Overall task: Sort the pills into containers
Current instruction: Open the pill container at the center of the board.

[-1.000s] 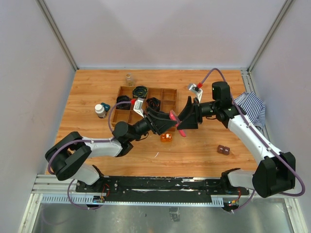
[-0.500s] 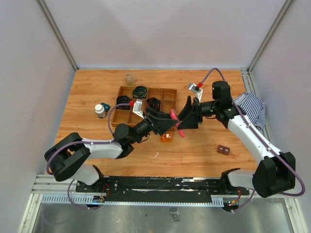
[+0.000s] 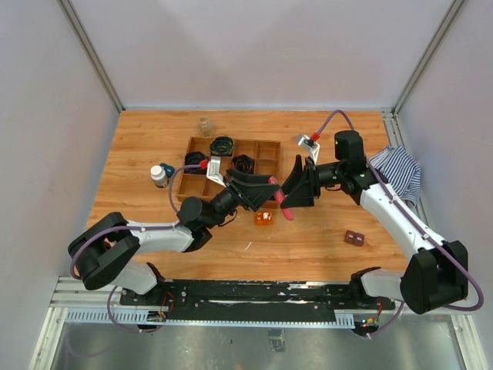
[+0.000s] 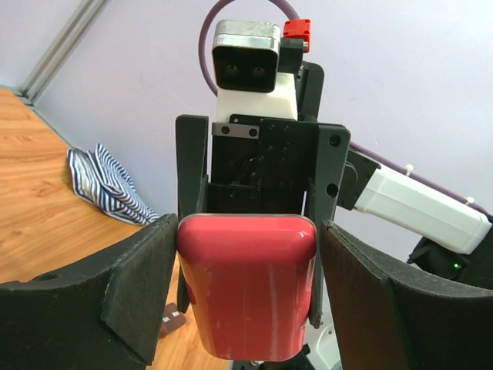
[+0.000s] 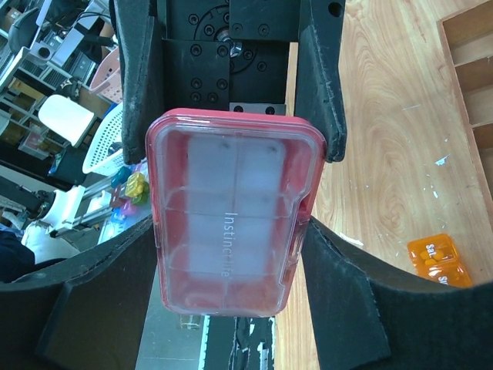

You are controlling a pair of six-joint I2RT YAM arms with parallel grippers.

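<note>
The flat pink translucent box (image 3: 279, 199) hangs in the air above the table's middle, held by my right gripper alone. My left gripper (image 3: 269, 190) is open around its near-left end and my right gripper (image 3: 290, 193) clamps its far-right end. In the left wrist view the box (image 4: 246, 285) fills the gap between my left gripper (image 4: 246, 254) fingers. In the right wrist view the box (image 5: 231, 223) shows its clear gridded lid between my right gripper (image 5: 231, 231) fingers. The clear vial (image 3: 205, 125) stands at the back. The white bottle stands left of the tray. No pills show.
A wooden compartment tray (image 3: 262, 158) with black coils lies behind the grippers. A small orange block (image 3: 264, 218) lies under the held box and shows in the right wrist view (image 5: 439, 258). A small brown piece (image 3: 354, 238) lies at the right. A striped cloth (image 3: 397, 169) lies at the right edge.
The left gripper has tilted up and shifted slightly back with the box; the right arm has followed slightly. Only the right gripper stays closed on the box.
</note>
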